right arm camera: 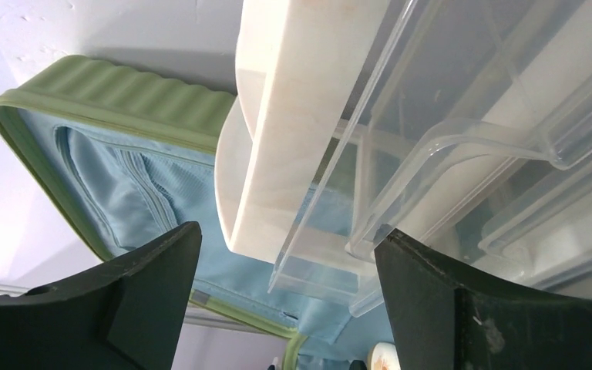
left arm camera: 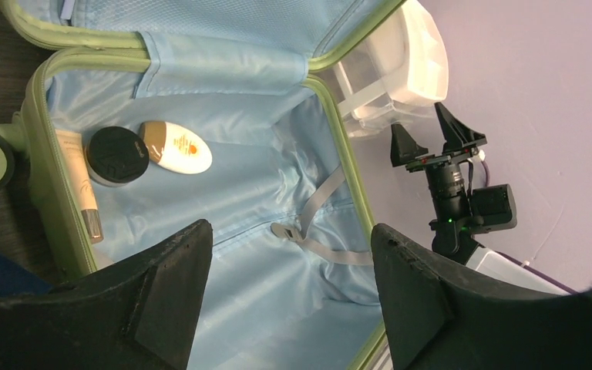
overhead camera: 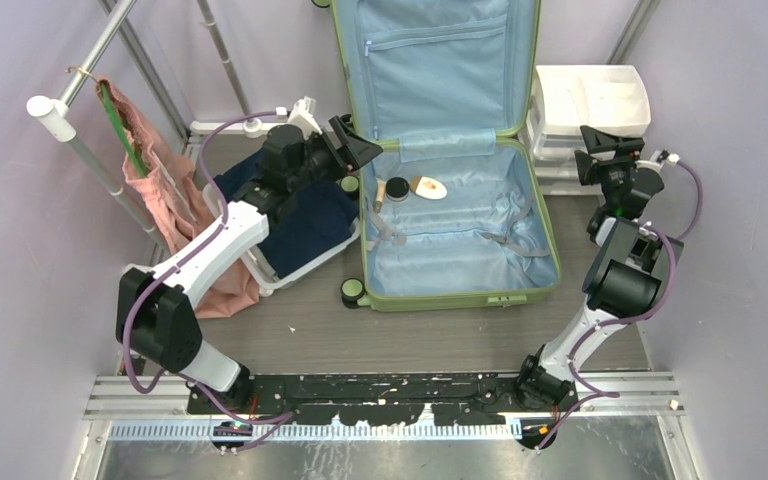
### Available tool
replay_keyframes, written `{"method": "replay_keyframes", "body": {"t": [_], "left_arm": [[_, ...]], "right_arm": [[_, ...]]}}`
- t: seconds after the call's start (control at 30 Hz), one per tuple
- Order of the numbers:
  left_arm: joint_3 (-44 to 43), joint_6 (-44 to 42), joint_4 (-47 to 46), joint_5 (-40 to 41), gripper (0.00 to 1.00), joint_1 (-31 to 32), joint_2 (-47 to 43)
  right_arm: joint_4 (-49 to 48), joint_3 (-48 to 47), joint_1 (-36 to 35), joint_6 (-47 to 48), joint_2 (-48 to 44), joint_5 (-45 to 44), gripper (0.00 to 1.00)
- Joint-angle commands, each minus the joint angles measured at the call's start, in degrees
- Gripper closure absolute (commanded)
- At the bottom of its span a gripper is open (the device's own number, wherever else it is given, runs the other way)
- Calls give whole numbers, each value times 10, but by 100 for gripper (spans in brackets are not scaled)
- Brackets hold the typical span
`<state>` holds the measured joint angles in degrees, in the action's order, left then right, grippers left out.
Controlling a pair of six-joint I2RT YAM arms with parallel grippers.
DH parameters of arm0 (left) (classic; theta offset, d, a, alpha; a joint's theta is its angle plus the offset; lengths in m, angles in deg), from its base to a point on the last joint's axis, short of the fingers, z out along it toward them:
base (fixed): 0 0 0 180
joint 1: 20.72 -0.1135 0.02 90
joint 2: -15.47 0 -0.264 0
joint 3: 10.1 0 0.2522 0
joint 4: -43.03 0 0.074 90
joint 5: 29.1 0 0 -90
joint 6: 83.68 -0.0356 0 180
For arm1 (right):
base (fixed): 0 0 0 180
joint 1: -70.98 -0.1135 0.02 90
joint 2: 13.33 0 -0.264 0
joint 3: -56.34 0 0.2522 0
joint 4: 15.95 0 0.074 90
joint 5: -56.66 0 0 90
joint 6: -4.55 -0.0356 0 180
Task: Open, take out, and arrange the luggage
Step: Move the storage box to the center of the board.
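Top external view: the luggage (overhead camera: pixel 460 250) lies open on the surface (overhead camera: pixel 430 340). Its base is flat and its lid stands upright against the back wall, so the blue lining faces up and can be reached from above. The opening step is judged complete; taking out the contents is the step in hand.

Three small items sit in the base's far-left corner, directly below and ahead of the left tool (overhead camera: pixel 345 145):
- a tube (left arm camera: pixel 77 173) lying along the shell wall;
- a round black jar (left arm camera: pixel 117 156) just beside the tube;
- an oval white bottle (left arm camera: pixel 176 146) touching or nearly touching the jar.

Loose grey straps (left arm camera: pixel 308 231) lie further across the lining, toward the right tool's side. The rest of the base shows only lining.

The left tool hovers over the luggage's left rim with its jaws spread wide and nothing between them. It points into the base, a pose suited to reaching for the clustered items. Behind and beneath this tool a basket (overhead camera: pixel 312 265) holds a dark blue garment (overhead camera: pixel 305 215), probably the place for unloaded things.

The right tool (overhead camera: pixel 610 145) stands outside the luggage's right wall, its jaws also wide and holding nothing. It faces a drawer unit (overhead camera: pixel 590 100) close ahead, with the lid's ribbed edge to its left. From that position it leaves the interior free for the left arm.

Caution: the three items are packed closely, so closing on one may nudge its neighbour.
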<state>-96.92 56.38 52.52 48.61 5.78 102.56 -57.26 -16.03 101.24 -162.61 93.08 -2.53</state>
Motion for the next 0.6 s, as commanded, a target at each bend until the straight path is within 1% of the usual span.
{"method": "replay_keyframes", "body": {"t": [0.0, 0.23, 0.37, 0.43, 0.5, 0.57], "left_arm": [[1, -17, -20, -23, 24, -5, -28], [14, -16, -27, -40, 24, -6, -33], [20, -21, -23, -46, 24, -7, -41], [18, -26, -15, -49, 24, -9, -45], [14, -33, -4, -51, 24, -11, -48], [10, -42, 10, -51, 24, -13, -54]], "right_arm": [[-30, 30, 22, 13, -56, 6, 12], [-5, 104, 54, 42, -118, 33, 13], [61, 133, 66, 71, -159, 46, 14], [114, 135, 69, 97, -181, 55, 14], [205, 121, 71, 137, -206, 70, 14], [322, 96, 73, 212, -239, 83, 13]]}}
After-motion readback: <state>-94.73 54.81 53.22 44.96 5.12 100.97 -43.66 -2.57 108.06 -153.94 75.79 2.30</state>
